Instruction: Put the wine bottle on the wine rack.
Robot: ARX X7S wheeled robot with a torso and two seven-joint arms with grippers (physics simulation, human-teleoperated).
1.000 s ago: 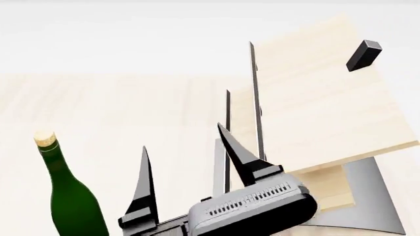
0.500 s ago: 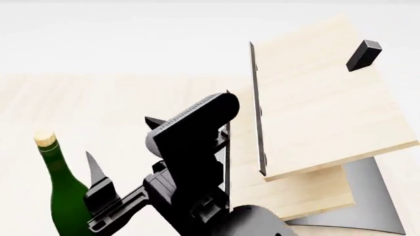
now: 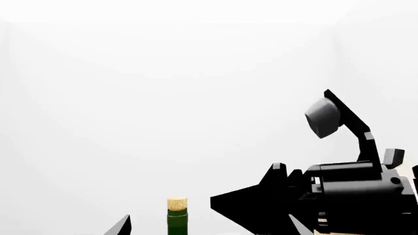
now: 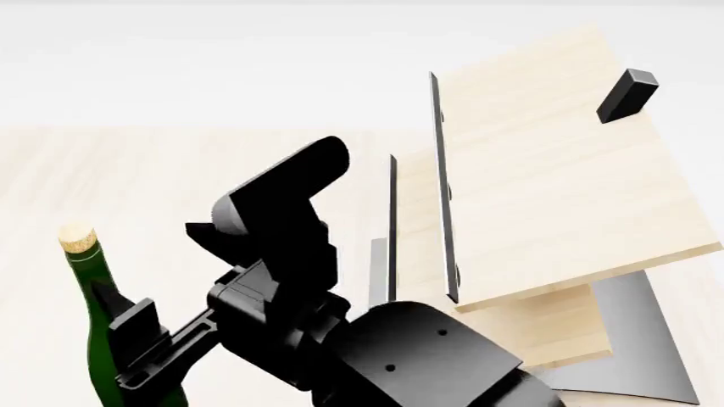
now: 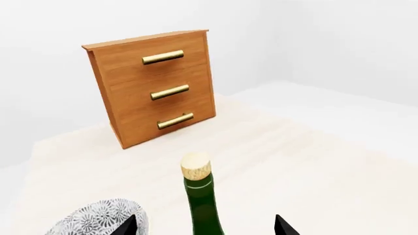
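The wine bottle (image 4: pixel 97 326) stands upright on the pale counter (image 4: pixel 169 170), at the left in the head view, apart from the wine rack (image 4: pixel 543 203); its cork (image 5: pixel 196 165) sits ahead of the two finger tips of the right pincer (image 5: pixel 203 226) (spread wide, not touching the glass); the left pincer (image 3: pixel 207 226) shows open tips too, with the bottle far beyond them; a brown cabinet (image 5: pixel 153 88) stands behind.

no readable text, label, brand, number or sign shows on anything here.
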